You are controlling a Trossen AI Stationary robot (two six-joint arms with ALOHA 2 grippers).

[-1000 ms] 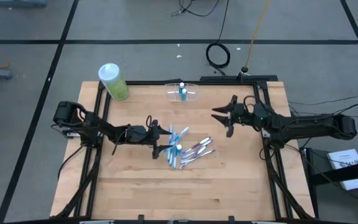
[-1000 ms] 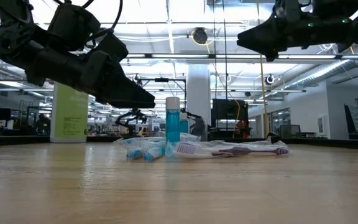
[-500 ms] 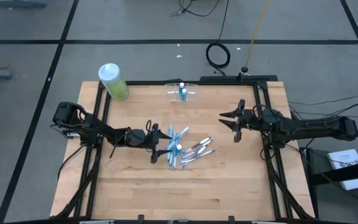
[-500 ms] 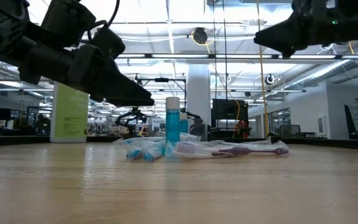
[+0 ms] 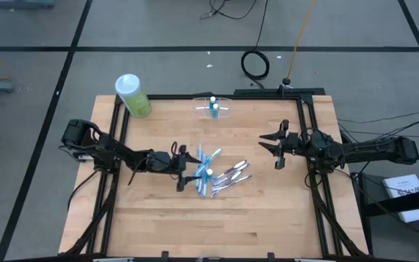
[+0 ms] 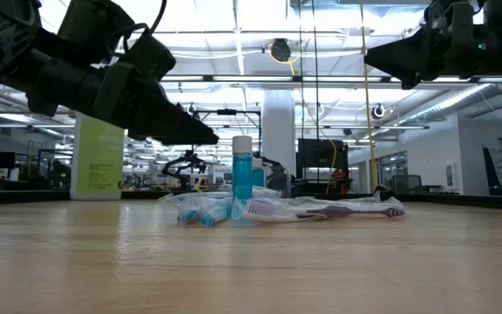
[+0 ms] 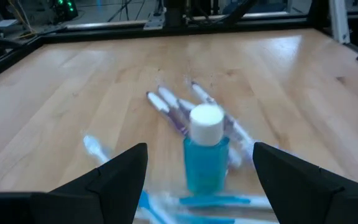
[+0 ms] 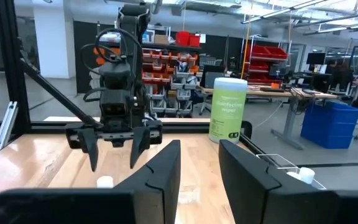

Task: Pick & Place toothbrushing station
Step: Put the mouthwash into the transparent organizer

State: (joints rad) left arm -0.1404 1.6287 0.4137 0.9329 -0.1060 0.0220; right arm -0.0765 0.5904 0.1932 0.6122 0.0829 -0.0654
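We see a pale wooden worktop (image 5: 158,218) in a black frame on a grey floor, with an open workshop hall of shelves and ceiling lights beyond it. Off the far left corner stands a light-green bottle (image 5: 132,95) with a white cap, well behind the left jaws. The left gripper (image 5: 186,168) hangs low over the middle of the worktop, raised clear of the wood, its jaws spread wide. Straight ahead of those jaws, just past their tips, a small blue bottle with a white cap (image 7: 206,149) stands upright in the heap of toothbrushes (image 5: 217,173). The blue-and-white brushes lie nearest the left jaws, and the purple ones (image 6: 347,208) fan out beyond the bottle. A clear plastic tray (image 5: 213,109) lies at the far edge of the worktop with something blue inside, well apart from both grippers. The right gripper (image 5: 277,145) hovers high near the right edge, jaws parted and holding nothing, pointed across at the heap and the left arm.
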